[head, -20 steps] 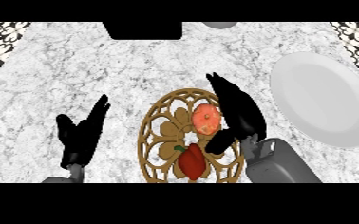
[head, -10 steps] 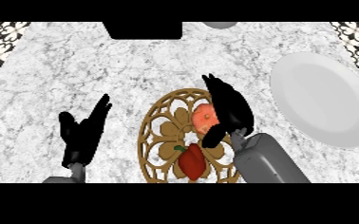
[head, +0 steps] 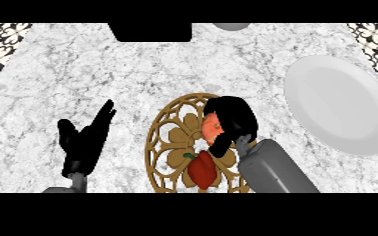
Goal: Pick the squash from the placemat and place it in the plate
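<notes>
The orange squash (head: 212, 129) lies on the round gold openwork placemat (head: 166, 130) at the lower middle of the head view. My right hand (head: 235, 117) is on top of it, fingers curled down over it, so only its left side shows. The white plate (head: 332, 105) sits on the counter to the right, apart from the placemat. My left hand (head: 85, 140) rests open at the lower left, fingers up.
A red pepper (head: 201, 169) lies on the placemat just below the squash, beside my right forearm. A dark block (head: 150, 31) and a grey round object (head: 231, 26) sit at the counter's far edge. Marble counter lies between placemat and plate.
My right hand has moved left over the squash and its fingers have curled down round it, covering most of it. The left hand has stayed in place.
</notes>
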